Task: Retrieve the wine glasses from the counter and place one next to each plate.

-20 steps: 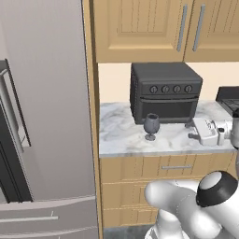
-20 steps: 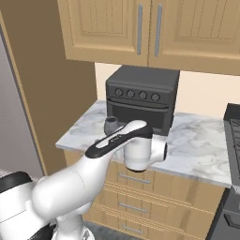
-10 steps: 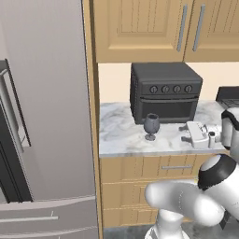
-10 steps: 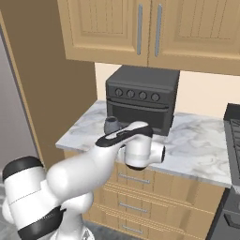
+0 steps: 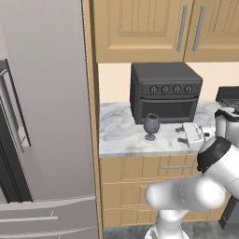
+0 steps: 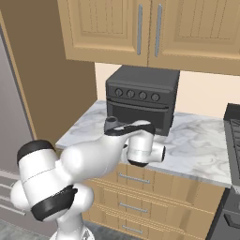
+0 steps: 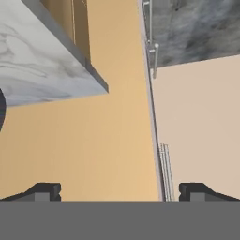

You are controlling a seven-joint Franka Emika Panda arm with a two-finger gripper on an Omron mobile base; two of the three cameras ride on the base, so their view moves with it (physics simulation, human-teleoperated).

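I have one wine glass (image 5: 151, 126) standing upright on the marble tabletop (image 5: 121, 135), just in front of the black toaster oven (image 5: 165, 91) and toward its left corner, which puts it near the front edge where I can reach it without going over anything. From the right base camera the glass (image 6: 110, 124) is mostly hidden behind my own forearm, with just its rim peeking over. I see only this one glass, and no plates. My hand (image 5: 193, 135) hangs over the tabletop to the right of the glass and well apart from it, rolled sideways. That is why the hand camera looks along the wooden cabinet side and the cream wall rather than at the glass. The fingers (image 7: 43, 191) sit far apart at the two bottom corners of that view with nothing between them, so I judge them spread and empty. The oven front stands close behind the glass and would crowd an approach from behind; the stove edge lies to the right. The small pale thing under my hand is probably part of the wrist, though I can't be sure.
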